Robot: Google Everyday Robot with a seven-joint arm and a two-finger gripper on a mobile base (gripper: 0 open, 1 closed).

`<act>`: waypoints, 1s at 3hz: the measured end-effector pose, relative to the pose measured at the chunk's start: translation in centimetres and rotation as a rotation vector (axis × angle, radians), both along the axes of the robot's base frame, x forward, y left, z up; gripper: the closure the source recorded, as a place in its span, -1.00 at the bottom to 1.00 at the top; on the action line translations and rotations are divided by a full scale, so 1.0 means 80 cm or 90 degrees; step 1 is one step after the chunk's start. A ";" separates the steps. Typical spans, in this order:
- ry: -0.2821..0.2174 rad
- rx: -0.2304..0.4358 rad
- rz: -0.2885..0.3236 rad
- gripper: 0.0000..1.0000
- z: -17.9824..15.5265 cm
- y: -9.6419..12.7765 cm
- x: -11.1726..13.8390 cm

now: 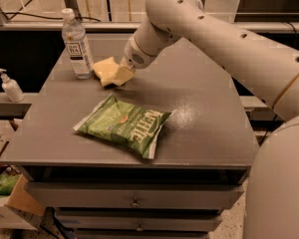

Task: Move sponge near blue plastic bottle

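Note:
The sponge [102, 66] is a small pale yellow block on the grey table [199, 108], just right of the blue plastic bottle [76, 45]. The bottle stands upright at the table's back left, clear with a white cap and a white label. My gripper [120, 75] comes down from the upper right and is at the sponge's right side, touching or overlapping it low over the table top. The sponge's right part is hidden behind the gripper.
A green chip bag [123, 124] lies flat at the front middle of the table. A small white pump dispenser [11, 86] stands on a lower ledge to the left. Drawers run below the table front. My arm spans the right side.

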State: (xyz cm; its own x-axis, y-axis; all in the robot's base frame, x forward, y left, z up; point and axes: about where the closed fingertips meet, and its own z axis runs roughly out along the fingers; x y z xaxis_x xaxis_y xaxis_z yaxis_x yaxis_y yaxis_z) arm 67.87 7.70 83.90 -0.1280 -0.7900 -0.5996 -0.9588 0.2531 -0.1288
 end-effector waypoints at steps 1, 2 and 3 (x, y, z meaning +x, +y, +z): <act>-0.001 0.003 0.003 -1.00 0.001 0.006 -0.002; -0.001 0.002 0.009 -1.00 0.004 0.004 -0.004; -0.014 -0.001 0.006 -1.00 0.021 -0.024 0.007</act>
